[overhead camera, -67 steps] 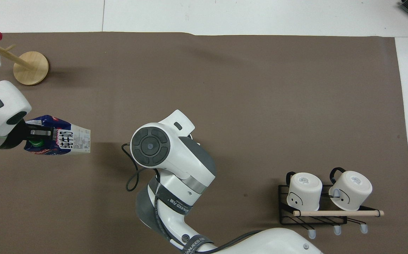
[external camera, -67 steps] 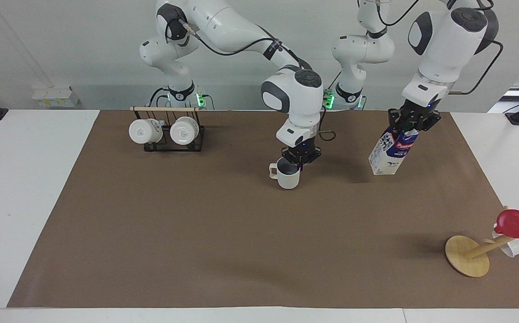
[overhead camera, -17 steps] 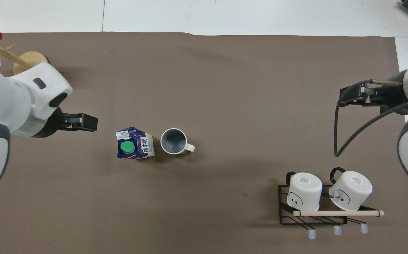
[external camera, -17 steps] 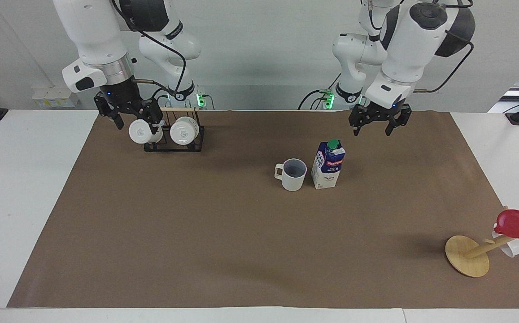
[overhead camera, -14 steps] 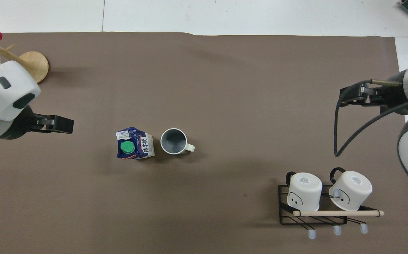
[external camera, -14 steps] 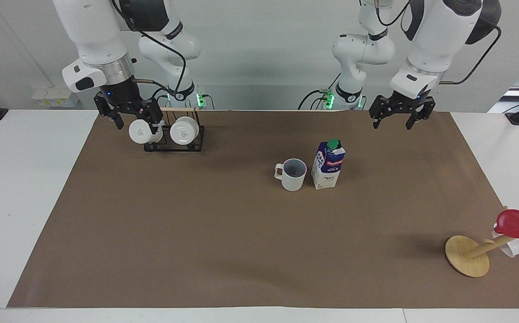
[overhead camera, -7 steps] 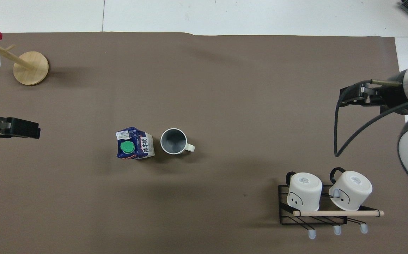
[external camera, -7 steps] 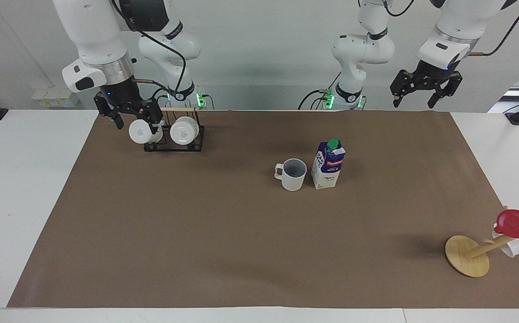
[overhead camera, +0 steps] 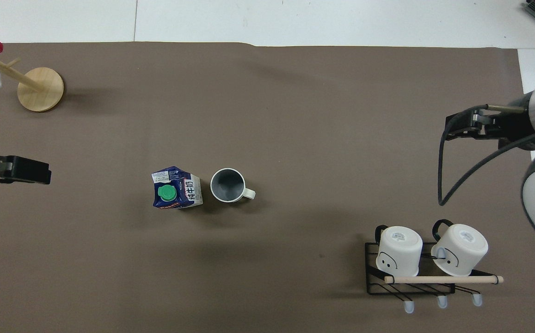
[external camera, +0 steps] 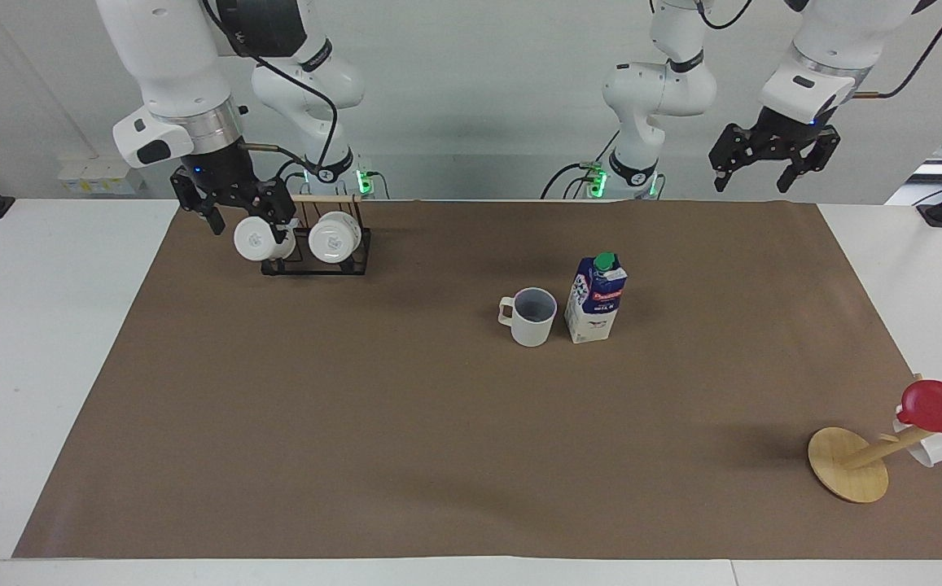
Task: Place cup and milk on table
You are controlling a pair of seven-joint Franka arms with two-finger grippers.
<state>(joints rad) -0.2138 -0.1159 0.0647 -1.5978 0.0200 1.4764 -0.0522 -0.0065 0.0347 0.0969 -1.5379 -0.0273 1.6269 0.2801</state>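
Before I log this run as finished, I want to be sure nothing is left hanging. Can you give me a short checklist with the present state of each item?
1. Cup upright on the brown sheet of the table: ok.
2. Milk upright beside the cup, green cap on: ok.
3. Left pincer open, holding nothing, raised over the left arm's end of the table: ok.
4. Right pincer open, holding nothing: ok.
5. Right pincer apart from the racked white cup below it: ok.
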